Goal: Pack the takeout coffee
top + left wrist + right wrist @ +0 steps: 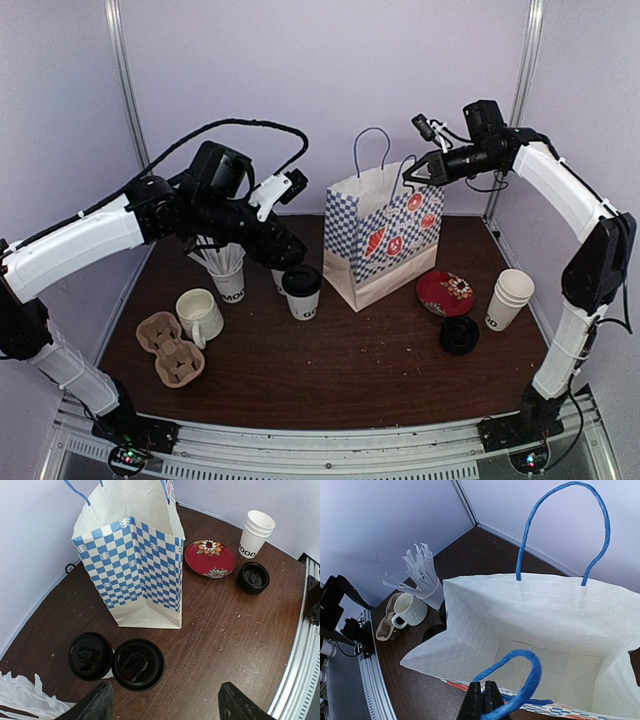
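Just beyond spread left jaws stand lidded cups (138, 664).

Bright, even light; soft shadows, sharp focus.

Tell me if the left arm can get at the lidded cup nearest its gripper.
Probably yes. The left gripper hangs open above that cup with nothing between; the second lidded cup close beside it may crowd one finger.

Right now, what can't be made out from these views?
Top view: rear lidded cup, mostly behind left gripper.
Left wrist view: both cups' lettering, hidden beneath their lids.
Right wrist view: paper bag floor's near strip, behind pinched handle and right gripper.
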{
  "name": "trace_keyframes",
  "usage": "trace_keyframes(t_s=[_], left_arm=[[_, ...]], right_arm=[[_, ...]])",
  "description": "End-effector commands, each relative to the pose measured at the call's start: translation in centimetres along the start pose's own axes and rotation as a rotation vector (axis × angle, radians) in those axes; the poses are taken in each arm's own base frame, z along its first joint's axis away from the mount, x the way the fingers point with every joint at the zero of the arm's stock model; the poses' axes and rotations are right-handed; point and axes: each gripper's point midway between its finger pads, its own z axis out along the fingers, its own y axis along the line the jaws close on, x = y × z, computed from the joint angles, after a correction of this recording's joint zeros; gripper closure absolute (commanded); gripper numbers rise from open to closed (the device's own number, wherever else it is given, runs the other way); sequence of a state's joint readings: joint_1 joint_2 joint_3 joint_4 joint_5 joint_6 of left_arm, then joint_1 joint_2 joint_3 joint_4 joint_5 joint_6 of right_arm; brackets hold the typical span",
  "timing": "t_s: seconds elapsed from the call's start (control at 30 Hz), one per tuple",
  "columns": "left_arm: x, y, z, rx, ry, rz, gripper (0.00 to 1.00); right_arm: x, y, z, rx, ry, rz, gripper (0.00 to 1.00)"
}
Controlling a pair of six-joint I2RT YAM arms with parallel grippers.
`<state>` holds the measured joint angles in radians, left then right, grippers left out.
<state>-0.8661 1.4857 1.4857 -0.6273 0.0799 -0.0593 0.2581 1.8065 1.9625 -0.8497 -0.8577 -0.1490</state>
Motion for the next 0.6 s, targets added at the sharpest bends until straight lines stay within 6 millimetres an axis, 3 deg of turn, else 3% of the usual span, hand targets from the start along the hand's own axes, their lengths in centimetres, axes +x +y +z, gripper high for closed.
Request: trace_keyframes(t_s=[0.0, 0.33, 0.57], left_arm=[[-1.7, 0.3, -0.8, -0.029, -0.073, 0.009, 0.25], [-2.9, 0.7, -1.7, -0.059, -0.119, 0.014, 0.27], [-3.3, 1.6, -1.5, -0.105, -0.138, 0.003, 0.27]], right_arm=[[-2.1, 3.4, -2.3, -0.052, -0.077, -0.079, 1.0], [-1.8, 7.7, -5.0, -0.132, -0.109, -0.179, 1.0], [1.0, 8.5, -6.1, -0.093, -0.074, -0.236, 1.0]])
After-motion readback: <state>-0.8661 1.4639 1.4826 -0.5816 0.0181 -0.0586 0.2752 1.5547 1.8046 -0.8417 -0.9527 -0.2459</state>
